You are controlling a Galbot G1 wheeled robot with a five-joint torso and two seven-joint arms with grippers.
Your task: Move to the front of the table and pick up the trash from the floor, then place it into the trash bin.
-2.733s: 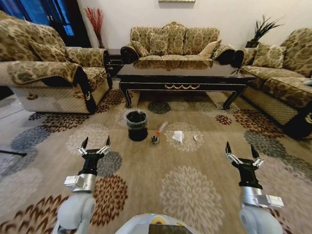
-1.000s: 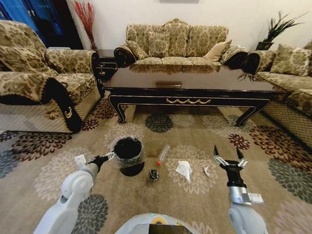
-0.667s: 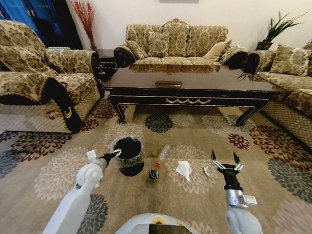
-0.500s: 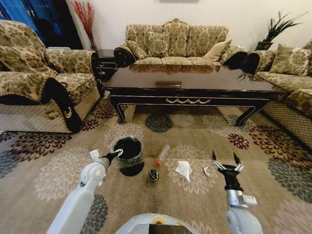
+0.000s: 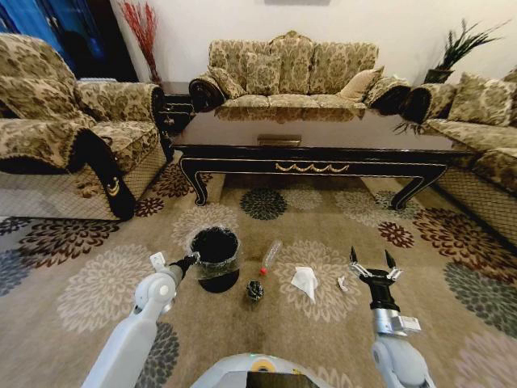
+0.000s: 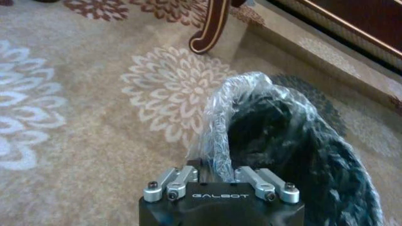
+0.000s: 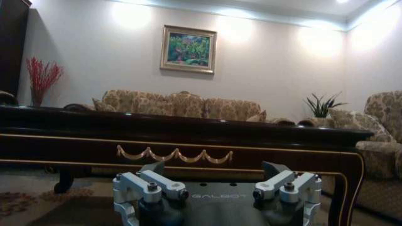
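Here, left gripper (image 5: pixel 192 259) closing on trash bin (image 5: pixel 215 246) rim (fingertips hidden by bag), right gripper (image 5: pixel 371 272) spread, empty.

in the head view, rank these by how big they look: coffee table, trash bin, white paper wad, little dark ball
1. the coffee table, by far the largest.
2. the trash bin.
3. the white paper wad.
4. the dark ball, smallest, though not much smaller than the wad.

The table also stands farthest from the camera, so its lead is safe.
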